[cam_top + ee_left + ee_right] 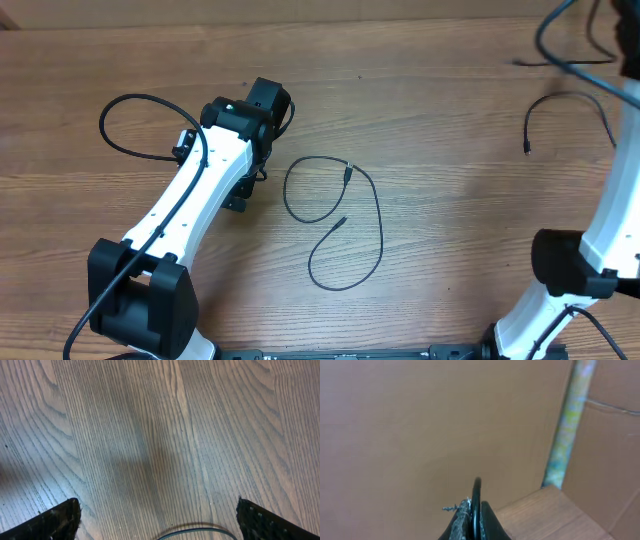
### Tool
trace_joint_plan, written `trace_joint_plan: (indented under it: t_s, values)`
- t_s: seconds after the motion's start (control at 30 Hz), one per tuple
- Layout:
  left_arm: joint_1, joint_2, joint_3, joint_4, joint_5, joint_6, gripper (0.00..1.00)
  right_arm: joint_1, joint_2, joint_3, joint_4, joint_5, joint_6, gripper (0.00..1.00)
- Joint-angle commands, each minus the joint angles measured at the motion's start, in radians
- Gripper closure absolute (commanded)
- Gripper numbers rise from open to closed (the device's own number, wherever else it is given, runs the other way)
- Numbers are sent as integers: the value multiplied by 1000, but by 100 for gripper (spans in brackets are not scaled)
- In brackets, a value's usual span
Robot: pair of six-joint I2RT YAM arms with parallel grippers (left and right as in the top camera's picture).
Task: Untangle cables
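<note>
thin black flexible cables (pixel 381 225) lie spread apart on a broad pale-brown wood-grain table (pixel 450 230) that fills the overhead view. a plain brown cardboard wall (pixel 420 425) stands behind the table.

the white-shelled left arm (pixel 190 200) with black joints reaches diagonally from the near edge to the table's left middle. the white and black right arm (pixel 600 250) rises along the right edge and goes blurred towards the top corner.

the left gripper (pixel 268 100) hangs over bare wood, its two black fingers (pixel 55 521) set wide apart with nothing between them. the right gripper (pixel 474 507) is lifted clear of the table, facing the wall. its jaws are pressed together on a thin black cord (pixel 477 492) that stands up between them.

the middle cable (pixel 288 190) lies loose just right of the left arm, well apart from both grippers. it curls in a smaller loop above and a larger one below, and whether it is one strand or two i cannot tell. the right-hand cable (pixel 565 95) arches near the right arm. i cannot tell whether it rests on the wood or hangs, nor whether it is the clamped cord. a black loop (pixel 105 125) beside the left arm seems to join that arm.

small plug ends show at the middle cable's top (pixel 347 172), at its centre (pixel 338 224), and at the right-hand cable's left tip (pixel 527 150).
</note>
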Motion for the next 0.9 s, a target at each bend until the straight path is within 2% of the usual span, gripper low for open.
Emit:
trace_joint_plan:
  t_s: [0.0,0.17,0.37,0.47,0.63,0.87]
  values:
    - [0,2,11,-3,-24,15,0,-52,50,11,47,-122,-4,96]
    - [0,2,11,-3,-24,15,0,-70,111,11,106,-293,-4,96]
    - [0,2,11,-3,-24,15,0,-68,129,11,173,-390,-5,96]
    - [0,2,11,-3,-24,15,0,-70,129,11,196,-392,-17,96]
    - [0,2,11,-3,-24,15,0,-109,152,-30,224,-305,-163,96]
    - [0,2,11,-3,-24,15,0,-239,203,-177,281,-262,-161,96]
